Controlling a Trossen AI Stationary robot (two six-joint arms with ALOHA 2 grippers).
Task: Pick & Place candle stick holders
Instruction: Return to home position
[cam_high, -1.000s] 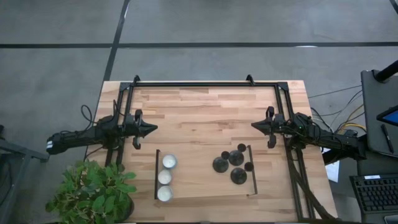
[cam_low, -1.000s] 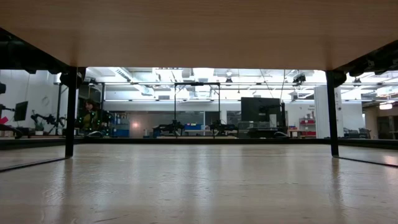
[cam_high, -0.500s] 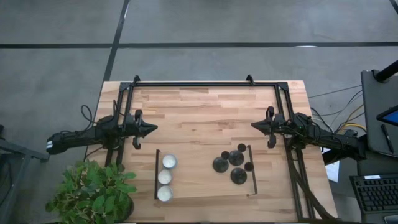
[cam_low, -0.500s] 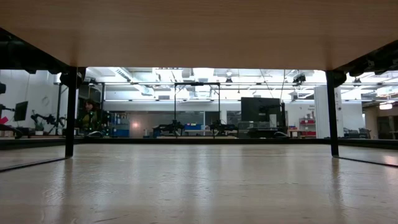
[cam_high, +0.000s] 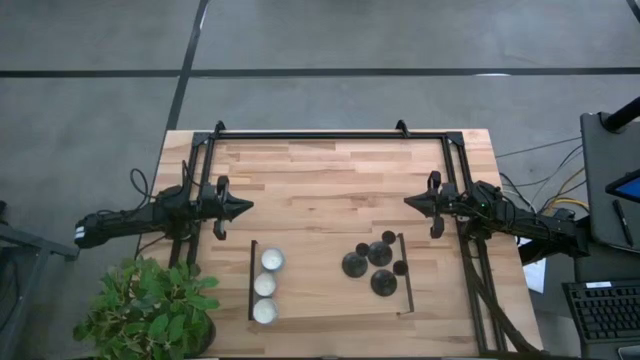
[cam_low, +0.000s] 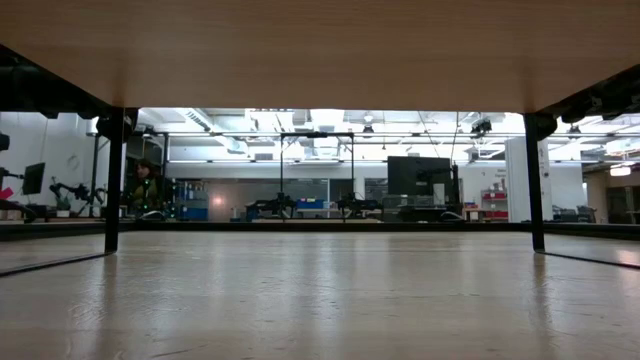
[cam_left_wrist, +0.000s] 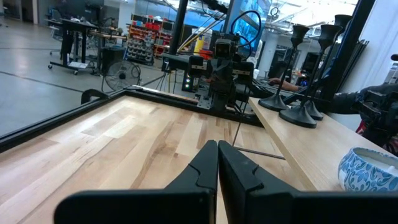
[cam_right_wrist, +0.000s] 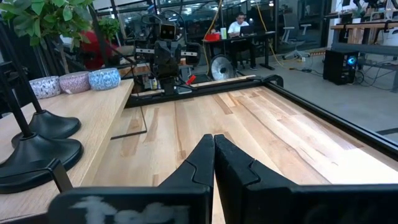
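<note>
The wooden table (cam_high: 330, 190) has a black frame around its edge. On its near side stands a low wooden shelf (cam_high: 320, 290) on thin black supports. Beside the table's left corner is a green leafy plant (cam_high: 150, 310).

The two dark arms lie low at opposite sides of the table and point toward each other. The left gripper (cam_high: 243, 207) is over the left part of the board and the right gripper (cam_high: 408, 201) over the right part, well apart from each other. Both are away from the shelf. Each one has its two fingers pressed together, with nothing between them.

The three candle stick holders (cam_high: 380, 254) are on the right end of the shelf. They stand upright, close together in a cluster.

On the left end of the shelf are three small candle bowls (cam_high: 264, 285) in one row. Seen from above, the filling inside them looks white. From the side, their walls show a blue or pink pattern.
</note>
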